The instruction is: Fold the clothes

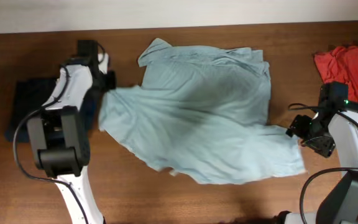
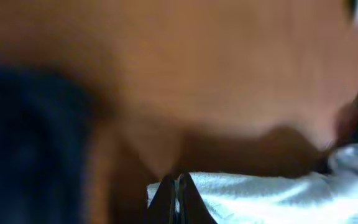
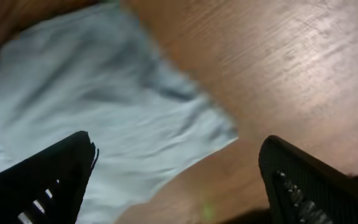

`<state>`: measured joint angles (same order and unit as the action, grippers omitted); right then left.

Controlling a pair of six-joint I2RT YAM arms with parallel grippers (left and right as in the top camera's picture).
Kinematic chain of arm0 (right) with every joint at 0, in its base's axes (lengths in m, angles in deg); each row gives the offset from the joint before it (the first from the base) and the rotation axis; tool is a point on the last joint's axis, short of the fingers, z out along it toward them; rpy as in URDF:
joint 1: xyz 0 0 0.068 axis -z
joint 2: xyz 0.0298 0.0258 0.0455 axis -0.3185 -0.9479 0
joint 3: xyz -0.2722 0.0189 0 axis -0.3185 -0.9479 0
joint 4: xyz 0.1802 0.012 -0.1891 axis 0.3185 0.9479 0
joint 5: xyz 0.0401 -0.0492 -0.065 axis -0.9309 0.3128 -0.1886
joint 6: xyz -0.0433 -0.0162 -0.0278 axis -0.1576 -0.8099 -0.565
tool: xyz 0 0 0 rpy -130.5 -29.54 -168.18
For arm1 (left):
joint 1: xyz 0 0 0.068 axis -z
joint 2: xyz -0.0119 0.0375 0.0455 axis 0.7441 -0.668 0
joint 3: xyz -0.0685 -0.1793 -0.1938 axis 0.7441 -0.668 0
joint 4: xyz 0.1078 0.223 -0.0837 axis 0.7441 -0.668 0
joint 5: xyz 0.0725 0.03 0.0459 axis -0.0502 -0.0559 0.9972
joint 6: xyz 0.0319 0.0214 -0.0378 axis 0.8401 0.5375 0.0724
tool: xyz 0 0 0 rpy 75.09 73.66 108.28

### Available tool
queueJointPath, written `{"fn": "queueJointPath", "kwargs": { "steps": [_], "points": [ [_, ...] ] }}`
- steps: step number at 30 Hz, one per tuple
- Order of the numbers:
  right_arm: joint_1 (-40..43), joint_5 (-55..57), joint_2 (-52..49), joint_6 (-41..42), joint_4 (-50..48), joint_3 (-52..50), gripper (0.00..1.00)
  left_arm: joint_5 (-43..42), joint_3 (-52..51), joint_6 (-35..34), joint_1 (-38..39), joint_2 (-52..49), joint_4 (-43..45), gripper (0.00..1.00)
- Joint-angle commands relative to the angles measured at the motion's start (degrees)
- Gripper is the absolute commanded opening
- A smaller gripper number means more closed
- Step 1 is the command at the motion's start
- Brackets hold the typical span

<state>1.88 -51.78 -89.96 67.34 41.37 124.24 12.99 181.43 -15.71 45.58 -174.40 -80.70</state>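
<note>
The clothes lie on a brown wooden table. A large pale grey-blue T-shirt (image 1: 197,118) is spread, rumpled, across the middle. My left gripper (image 1: 107,84) is at its left edge. In the left wrist view that gripper (image 2: 178,186) is shut, with the T-shirt's (image 2: 278,199) pale edge pinched between the fingers. My right gripper (image 1: 297,127) hovers by the shirt's lower right corner. In the right wrist view it (image 3: 176,149) stands wide open over the corner of the T-shirt (image 3: 92,106) and holds nothing.
A dark navy garment (image 1: 27,102) lies at the far left beside the left arm, seen blurred as the navy garment (image 2: 23,143) in the left wrist view. A red garment (image 1: 350,62) is bunched at the back right. Bare table (image 1: 229,199) shows in front.
</note>
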Motion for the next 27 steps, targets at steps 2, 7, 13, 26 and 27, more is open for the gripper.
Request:
{"fn": "queueJointPath", "kwargs": {
  "steps": [2, 7, 13, 26, 27],
  "points": [
    [0.24, -8.39, 0.61, -7.39, -1.49, 1.03, 0.86, 5.79, 9.51, 0.9, -2.97, -0.02, 0.7, 0.01],
    [0.2, -23.71, 0.61, -12.74, -7.21, 1.03, 0.86, 7.02, 12.98, 0.87, -5.27, -0.02, -0.26, 0.0],
    [-0.72, -28.37, 0.39, -12.52, -10.71, 0.98, 0.85, 6.34, 18.99, 0.68, -5.7, 0.0, -7.91, 0.52],
    [-22.27, -26.6, -5.66, -12.61, -11.41, 0.98, 0.23, -2.97, 37.99, 0.68, 1.53, 1.07, -38.34, 0.3],
    [-23.52, -25.22, -6.1, -12.52, -11.69, 0.98, 0.22, -2.95, 37.83, 0.68, 2.4, 1.07, -40.06, 0.24]
  ]
}}
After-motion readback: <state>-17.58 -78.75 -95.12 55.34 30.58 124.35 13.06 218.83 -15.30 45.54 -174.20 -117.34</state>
